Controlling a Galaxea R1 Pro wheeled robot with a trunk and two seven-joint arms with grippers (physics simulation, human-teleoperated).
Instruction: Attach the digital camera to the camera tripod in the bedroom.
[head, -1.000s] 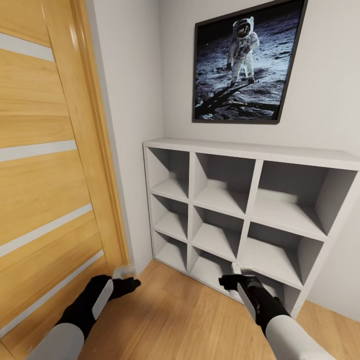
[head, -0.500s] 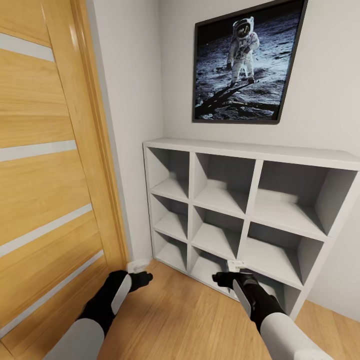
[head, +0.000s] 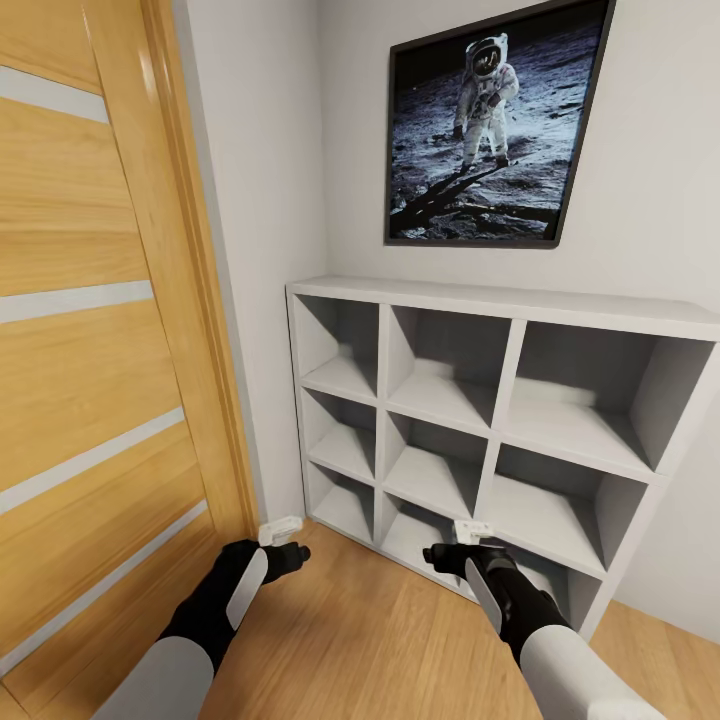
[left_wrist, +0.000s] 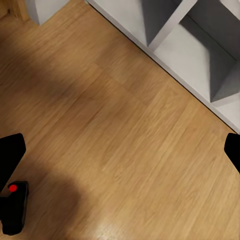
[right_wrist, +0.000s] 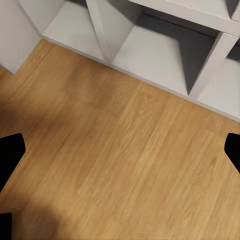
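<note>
While both arms hang low over a wood floor (head: 360, 640), a white cube shelf (head: 500, 420) is faced.
The digital camera (left_wrist: 13, 206) is seen on the floor in the left wrist view alone. Left gripper (head: 285, 545) and right gripper (head: 455, 545) are spread wide, empty. An astronaut picture (head: 490, 125) and wooden door (head: 90, 330) are seen by the head.

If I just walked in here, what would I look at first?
Probably the big dark-framed picture of an astronaut on the moon, hanging on the light wall above the white cube shelf with open compartments. At the left stands a tall golden wooden door with pale stripes. Low down, the robot's black left gripper and right gripper hover over the wooden floor.
</note>
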